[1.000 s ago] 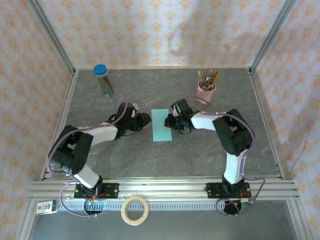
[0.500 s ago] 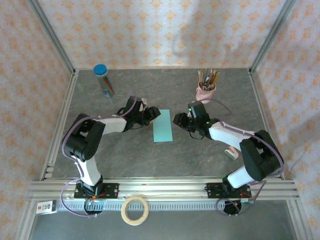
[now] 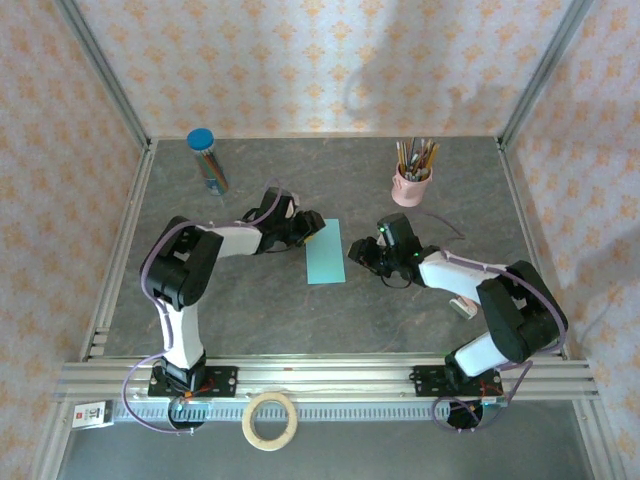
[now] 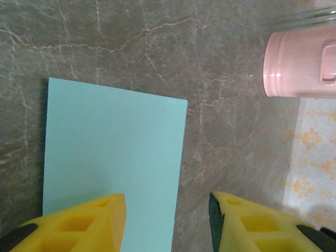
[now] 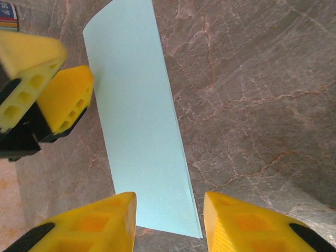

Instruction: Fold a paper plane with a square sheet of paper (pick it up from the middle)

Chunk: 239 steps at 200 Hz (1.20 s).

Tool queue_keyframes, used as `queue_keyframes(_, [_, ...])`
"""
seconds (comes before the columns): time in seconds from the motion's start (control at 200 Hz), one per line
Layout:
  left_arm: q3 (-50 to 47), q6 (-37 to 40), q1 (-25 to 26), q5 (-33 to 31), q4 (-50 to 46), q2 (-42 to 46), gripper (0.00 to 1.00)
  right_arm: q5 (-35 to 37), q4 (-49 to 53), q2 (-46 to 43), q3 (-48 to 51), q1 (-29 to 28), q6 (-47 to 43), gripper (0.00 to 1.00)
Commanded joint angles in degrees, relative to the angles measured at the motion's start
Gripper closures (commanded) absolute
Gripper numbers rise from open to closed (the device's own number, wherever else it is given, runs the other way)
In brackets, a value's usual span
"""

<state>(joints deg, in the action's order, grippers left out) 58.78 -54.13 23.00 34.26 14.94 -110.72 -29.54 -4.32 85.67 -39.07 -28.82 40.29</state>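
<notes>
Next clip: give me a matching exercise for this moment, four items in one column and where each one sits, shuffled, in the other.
Things:
1. light turquoise paper sheet
2. pink ribbed cup of pencils
3. clear tube with a blue cap
4. beige tape roll

Places, as seen from the top view:
A. near edge, at the bottom of the picture
B. far left
C. centre, lying flat
D. far right

Pairs: 1-C, 2-D, 3-B, 4-A

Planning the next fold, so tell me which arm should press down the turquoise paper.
Left, probably. One of the left fingers is over the paper near its edge, jaws open. The right fingers are open too but stand just beside the sheet's other long side.
</notes>
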Motion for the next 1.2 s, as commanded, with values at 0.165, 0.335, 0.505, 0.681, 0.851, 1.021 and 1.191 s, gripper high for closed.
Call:
queue_keyframes(0.165, [1.9,-2.1,-0.1,-1.0,-1.1,-2.1,0.57,-2.5,-1.7,2.7,0.2,-0.5,-0.6,0.65])
queue_keyframes(0.335, [1.9,-1.6,-0.3,-0.4,-1.0,-0.9,0.58,-3.1,-1.3,4.5,-0.6,-1.1,-1.0,0.66])
queue_keyframes(0.505, [0.7,-1.9,-0.5,0.4,0.5,0.9,0.59,-3.8,-1.2,6.1,-1.5,-1.9,-1.4,0.69])
queue_keyframes(0.681, [-0.3,-1.1,-0.5,-0.2,0.1,2.9,0.60,-3.6,-0.5,6.7,-1.9,-2.4,-1.7,0.69])
queue_keyframes(0.851, [0.5,-0.4,-0.7,-3.4,-4.7,1.7,0.64,-3.9,-0.5,6.7,-1.9,-2.6,-1.7,0.69])
queue_keyframes(1.021, [0.8,-0.9,-0.9,-4.4,-5.2,-0.7,0.65,-4.1,0.0,6.6,-1.9,-2.6,-2.0,0.69])
queue_keyframes(1.191, [0.7,-1.8,-1.0,-6.2,-7.3,-1.8,0.68,-4.7,0.3,6.5,-1.7,-2.7,-2.0,0.70])
